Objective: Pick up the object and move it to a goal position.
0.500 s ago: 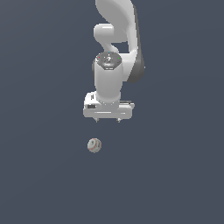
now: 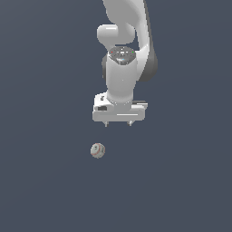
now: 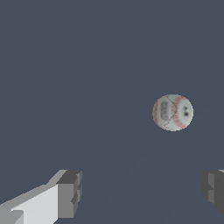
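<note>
The small off-white ball (image 2: 98, 150) with faint reddish seams lies on the dark grey floor, nearer the camera than the arm and a little toward the exterior view's left of it. It also shows in the wrist view (image 3: 173, 112), ahead of the fingers. My gripper (image 2: 118, 123) points down, open and empty, and hangs above and behind the ball without touching it. Its two grey fingertips (image 3: 70, 193) stand far apart in the wrist view, with nothing between them.
A plain dark grey floor (image 2: 45, 181) fills both views. The white arm (image 2: 124, 36) rises to the top of the exterior view.
The arm and gripper have shifted to the right in the exterior view. The ball lies in the same place.
</note>
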Controlling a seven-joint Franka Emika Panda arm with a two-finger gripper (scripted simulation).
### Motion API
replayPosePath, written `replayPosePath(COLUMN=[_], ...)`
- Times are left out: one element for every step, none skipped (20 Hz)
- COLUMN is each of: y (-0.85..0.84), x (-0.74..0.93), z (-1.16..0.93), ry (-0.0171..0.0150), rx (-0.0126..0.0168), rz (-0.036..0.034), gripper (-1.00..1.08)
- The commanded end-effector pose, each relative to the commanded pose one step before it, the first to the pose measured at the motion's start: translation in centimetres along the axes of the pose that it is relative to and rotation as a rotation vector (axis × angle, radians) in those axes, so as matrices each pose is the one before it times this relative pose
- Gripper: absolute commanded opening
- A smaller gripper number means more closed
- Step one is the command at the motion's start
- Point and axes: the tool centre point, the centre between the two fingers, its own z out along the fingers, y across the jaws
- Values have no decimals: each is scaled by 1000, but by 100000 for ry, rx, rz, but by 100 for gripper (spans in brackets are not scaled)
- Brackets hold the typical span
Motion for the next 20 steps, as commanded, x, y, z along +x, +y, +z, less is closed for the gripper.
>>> replayPosePath(y=[-378, 146, 41, 19, 52, 91, 136, 177, 215, 254, 285, 318, 351, 386, 424, 461, 496, 532, 570, 578], x=[137, -49, -11, 27, 57, 80, 101, 123, 147, 170, 193, 219, 245, 268, 292, 316, 341, 366, 390, 395], z=[-261, 96, 28, 19, 50, 86, 122, 158, 194, 228, 259, 292, 326, 362, 401, 439, 479, 521, 564, 580], ry=[481, -181, -50, 1, -16, -42, -71, -98, -122, -144, -160, -175, -191, -210, -231, -249, -266, -284, -301, -303], rx=[244, -86, -23, 20, 35, 43, 50, 57, 64, 71, 78, 87, 94, 97, 97, 97, 96, 93, 87, 76], rz=[-768, 273, 81, 95, 226, 367, 514, 656, 793, 928, 1045, 1170, 1296, 1422, 1556, 1686, 1814, 1942, 2072, 2097], gripper=[100, 100, 100, 100, 100, 100, 100, 100, 100, 100, 100, 100, 100, 100, 100, 100, 100, 100, 100, 100])
